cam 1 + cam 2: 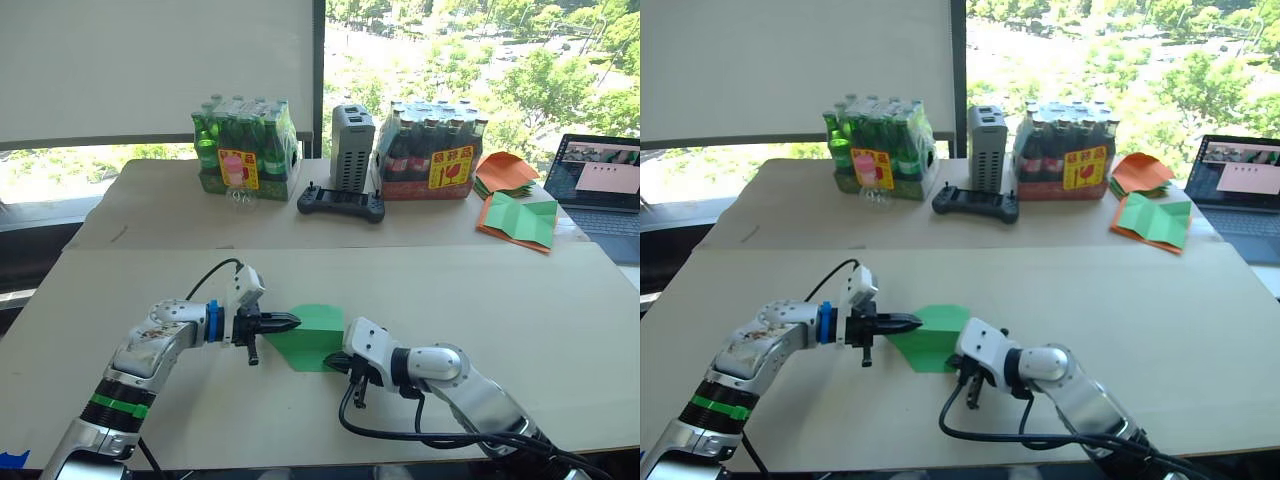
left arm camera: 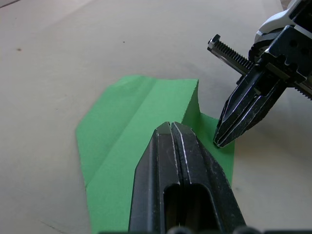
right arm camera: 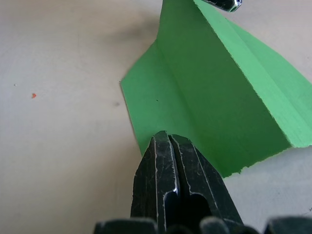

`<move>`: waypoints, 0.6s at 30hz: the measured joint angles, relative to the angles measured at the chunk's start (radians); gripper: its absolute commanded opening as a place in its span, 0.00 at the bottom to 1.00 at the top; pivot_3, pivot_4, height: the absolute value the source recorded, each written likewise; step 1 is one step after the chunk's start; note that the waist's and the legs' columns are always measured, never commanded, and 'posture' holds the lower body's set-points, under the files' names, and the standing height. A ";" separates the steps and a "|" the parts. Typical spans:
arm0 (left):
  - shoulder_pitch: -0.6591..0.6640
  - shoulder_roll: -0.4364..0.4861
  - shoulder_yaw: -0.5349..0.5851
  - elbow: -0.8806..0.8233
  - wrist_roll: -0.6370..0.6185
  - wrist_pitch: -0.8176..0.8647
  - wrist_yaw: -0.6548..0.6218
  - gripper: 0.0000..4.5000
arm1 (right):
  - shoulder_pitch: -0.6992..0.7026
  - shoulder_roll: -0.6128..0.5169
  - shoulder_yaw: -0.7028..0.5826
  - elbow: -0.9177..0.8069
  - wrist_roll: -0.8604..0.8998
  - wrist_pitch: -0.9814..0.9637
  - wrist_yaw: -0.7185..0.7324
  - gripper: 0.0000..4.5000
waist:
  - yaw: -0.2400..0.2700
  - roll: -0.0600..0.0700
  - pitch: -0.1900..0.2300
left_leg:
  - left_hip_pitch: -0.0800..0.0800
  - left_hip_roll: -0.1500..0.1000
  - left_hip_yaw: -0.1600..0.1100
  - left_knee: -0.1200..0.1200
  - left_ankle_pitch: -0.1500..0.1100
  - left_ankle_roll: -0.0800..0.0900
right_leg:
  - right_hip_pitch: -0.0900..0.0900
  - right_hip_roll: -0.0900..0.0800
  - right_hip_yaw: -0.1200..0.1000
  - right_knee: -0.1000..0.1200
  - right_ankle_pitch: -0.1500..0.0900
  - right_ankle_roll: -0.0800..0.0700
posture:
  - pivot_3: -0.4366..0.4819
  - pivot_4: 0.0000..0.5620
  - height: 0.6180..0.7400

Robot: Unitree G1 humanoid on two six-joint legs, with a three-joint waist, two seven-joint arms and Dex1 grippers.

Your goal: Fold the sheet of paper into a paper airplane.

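The sheet of paper [image 1: 312,336] is bright green and lies partly folded at the middle of the near table, with creases and one flap standing up [image 3: 229,83]. My left gripper [image 1: 292,322] comes in from the left. Its fingers [image 2: 170,161] are shut and hover just over the sheet's folded part, with nothing seen between them. My right gripper [image 2: 220,141] is also shut, its tip resting on the sheet's near right corner. In the right wrist view its fingers [image 3: 168,165] meet the paper's edge.
On the far table stand a pack of green bottles [image 1: 245,150], a grey box [image 1: 352,148], a black controller [image 1: 341,203] and a pack of dark bottles [image 1: 430,150]. At the far right are a stack of orange papers [image 1: 505,172], a green sheet with orange edges [image 1: 520,220] and a laptop [image 1: 600,190].
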 measured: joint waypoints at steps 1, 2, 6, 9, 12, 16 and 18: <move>-0.005 -0.002 0.000 0.010 0.008 -0.005 0.002 0.01 | -0.001 0.000 0.000 0.001 0.000 0.000 0.001 0.00 | 0.000 0.000 0.000 | 0.000 0.000 0.000 0.000 0.000 0.000 | 0.000 0.000 0.000 0.000 0.000 0.000 | 0.48 0.27 0.49; -0.017 -0.004 -0.002 0.028 0.019 -0.011 0.003 0.01 | -0.002 0.000 0.001 0.002 -0.001 0.000 0.001 0.00 | 0.000 0.000 0.000 | 0.000 0.000 0.000 0.000 0.000 0.000 | 0.000 0.000 0.000 0.000 0.000 0.000 | 0.48 0.27 0.49; -0.109 -0.009 -0.030 0.136 0.089 -0.066 -0.013 0.01 | -0.010 -0.002 0.006 0.003 -0.009 0.000 0.007 0.00 | 0.001 0.000 0.000 | 0.000 0.000 0.000 0.001 0.000 0.000 | 0.000 0.000 -0.001 0.001 0.000 0.000 | 0.48 0.27 0.49; -0.152 -0.012 -0.069 0.204 0.138 -0.131 -0.056 0.01 | -0.013 -0.001 0.010 0.003 -0.011 0.000 0.008 0.00 | 0.000 0.000 0.000 | 0.000 0.000 0.000 0.001 0.000 0.000 | 0.000 0.000 -0.001 0.001 0.000 0.000 | 0.48 0.27 0.49; -0.168 -0.019 -0.099 0.251 0.174 -0.177 -0.098 0.01 | -0.014 0.004 0.013 0.003 -0.017 0.000 0.008 0.00 | -0.002 0.000 0.000 | -0.001 0.000 0.000 0.001 0.000 0.000 | -0.001 0.000 -0.001 0.001 0.000 0.000 | 0.48 0.27 0.49; -0.168 -0.019 -0.111 0.253 0.182 -0.197 -0.139 0.01 | -0.014 0.007 0.013 0.002 -0.019 0.003 0.006 0.00 | -0.002 0.000 0.000 | -0.001 0.000 0.000 0.001 0.000 0.000 | -0.001 0.000 -0.001 0.001 0.000 0.000 | 0.48 0.27 0.49; -0.158 -0.015 -0.110 0.225 0.181 -0.193 -0.147 0.01 | -0.014 0.012 0.013 0.002 -0.020 0.008 0.004 0.00 | -0.002 0.000 0.000 | -0.001 0.000 0.000 0.002 0.000 0.000 | -0.001 0.000 -0.001 0.002 0.000 0.000 | 0.48 0.27 0.49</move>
